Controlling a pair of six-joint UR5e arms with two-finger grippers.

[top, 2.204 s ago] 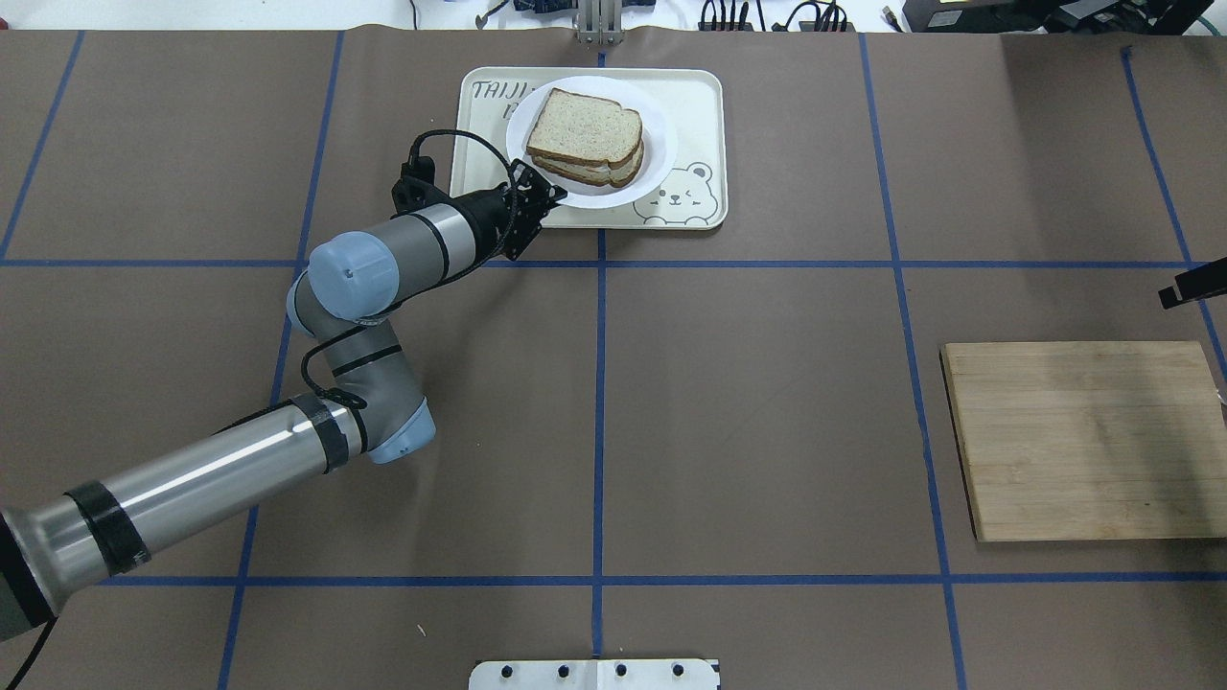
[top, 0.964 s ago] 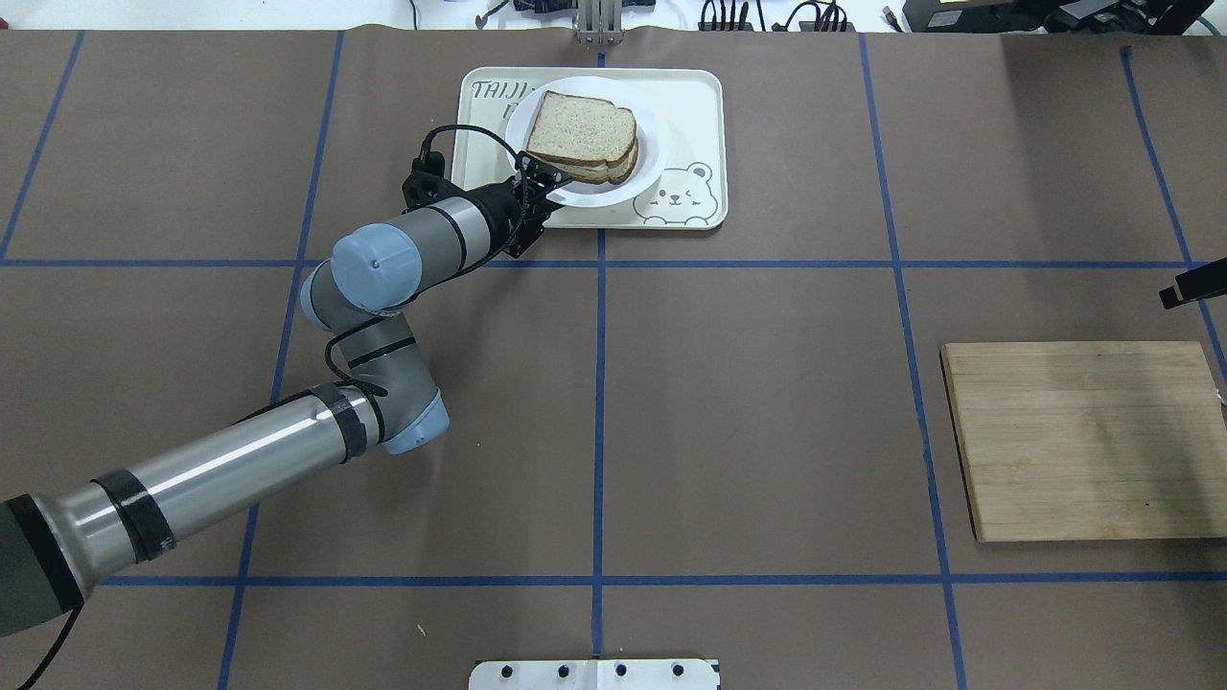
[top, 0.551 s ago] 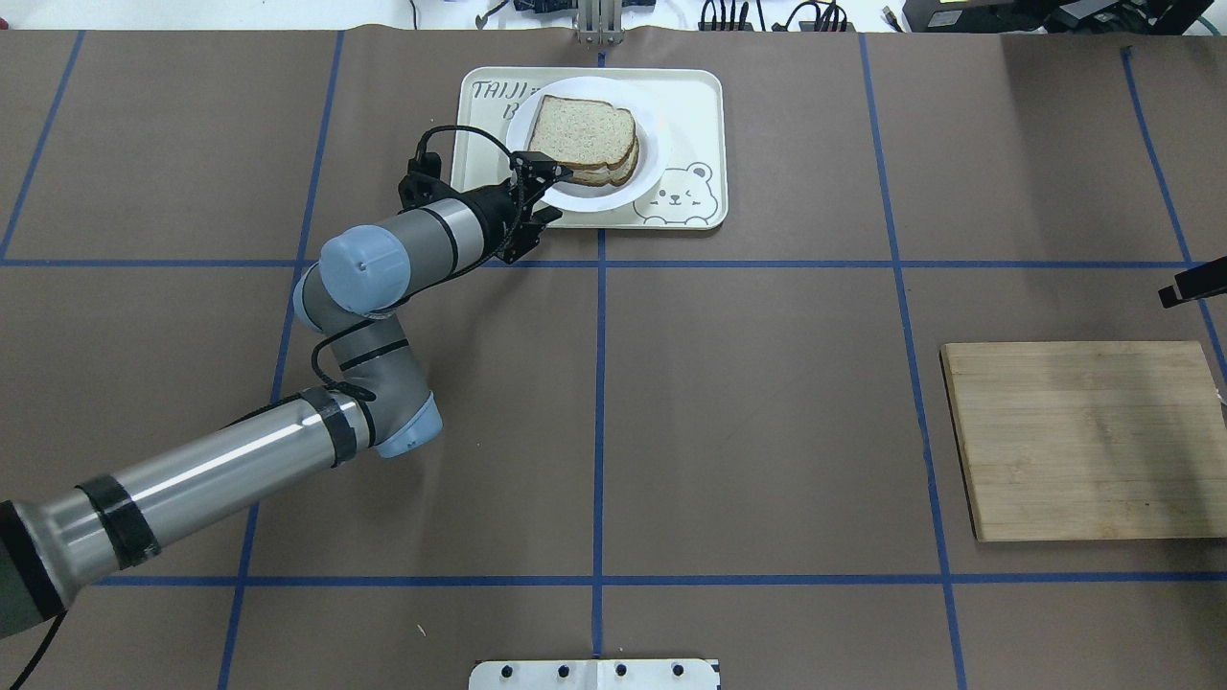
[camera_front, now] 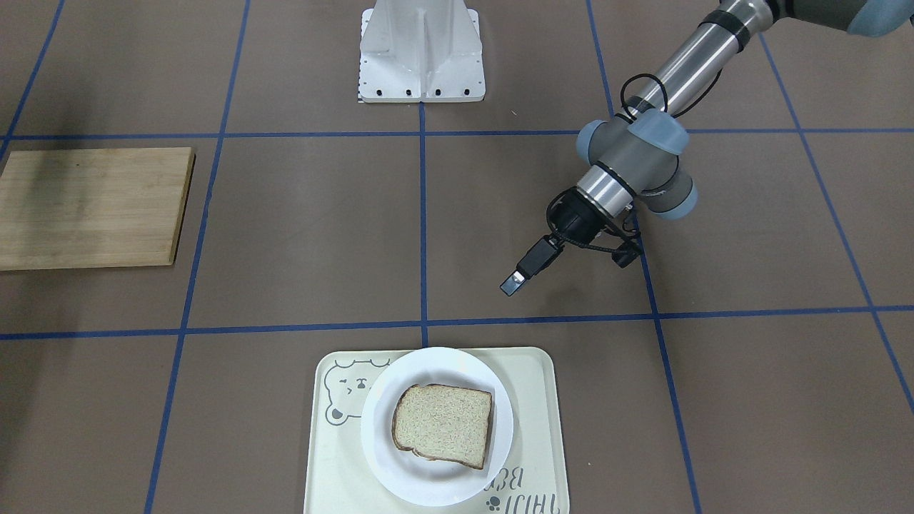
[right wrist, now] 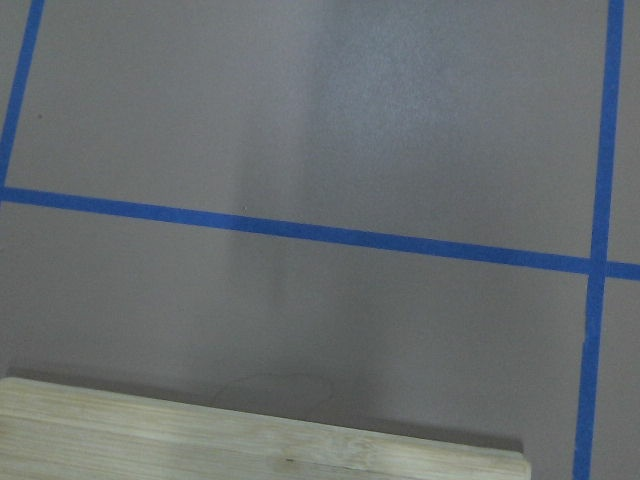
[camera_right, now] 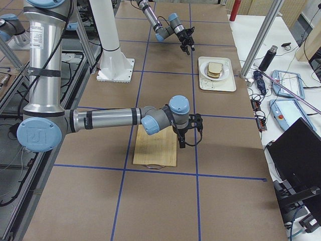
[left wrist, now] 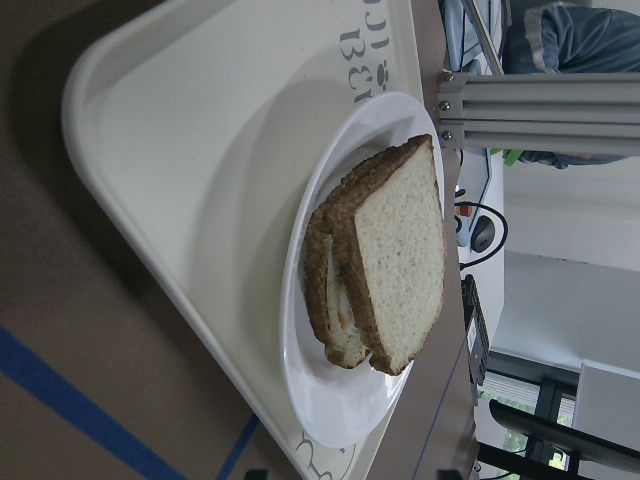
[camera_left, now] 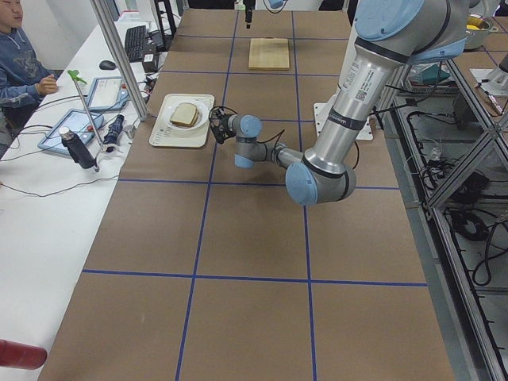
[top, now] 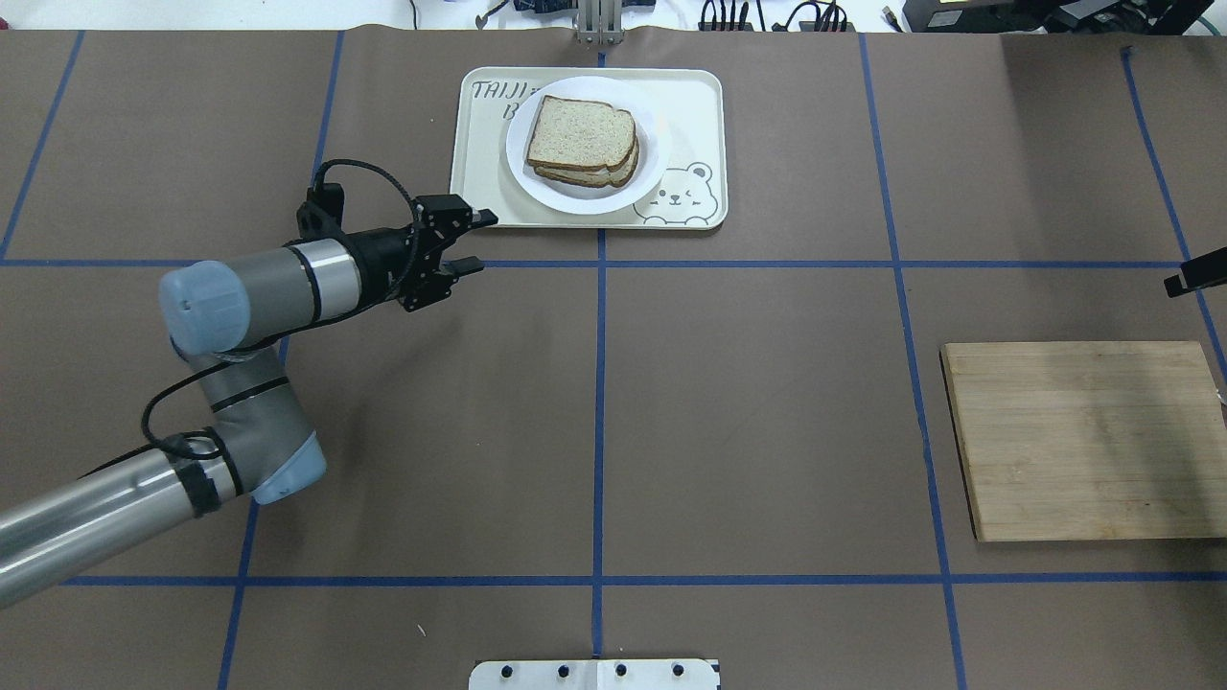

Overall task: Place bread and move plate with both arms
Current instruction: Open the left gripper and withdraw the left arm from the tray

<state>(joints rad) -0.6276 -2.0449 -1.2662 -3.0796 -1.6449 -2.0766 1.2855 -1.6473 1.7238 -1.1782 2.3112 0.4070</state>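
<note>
1. The brown table (top: pixel 767 402) has blue tape lines (top: pixel 600 431) that cut it into big squares.
2. A cream tray (top: pixel 692 110) with a little bear drawn on it sits at the middle of the table's far edge.
3. The round white plate (top: pixel 578 200) sits on the tray, at the tray's middle.
4. The bread (top: pixel 581 133) lies flat on the plate, near its middle.
5. A second slice (left wrist: pixel 322 290) lies right under the bread. The left wrist view shows something pale between the two.
6. The left arm (top: pixel 278 283) reaches in from the table's left side.
7. The left gripper (top: pixel 476 242) hangs in the air near the tray's near left corner. It touches neither the tray nor the plate.
8. Its two fingers (top: pixel 482 219) are spread apart, and there is nothing between them.
9. A wooden board (top: pixel 1083 441) lies flat by the table's right edge, well apart from the tray.
10. The right arm (camera_right: pixel 105 119) stretches out low over the table toward the board.
11. The right gripper (camera_right: pixel 181 138) hangs by the board's far edge. I cannot tell if its fingers are apart or together.
12. The robot's white stand (camera_front: pixel 421 57) is at the middle of the table's near edge.
13. A person (camera_left: pixel 16 67) sits at a white side table past the far edge.
</note>
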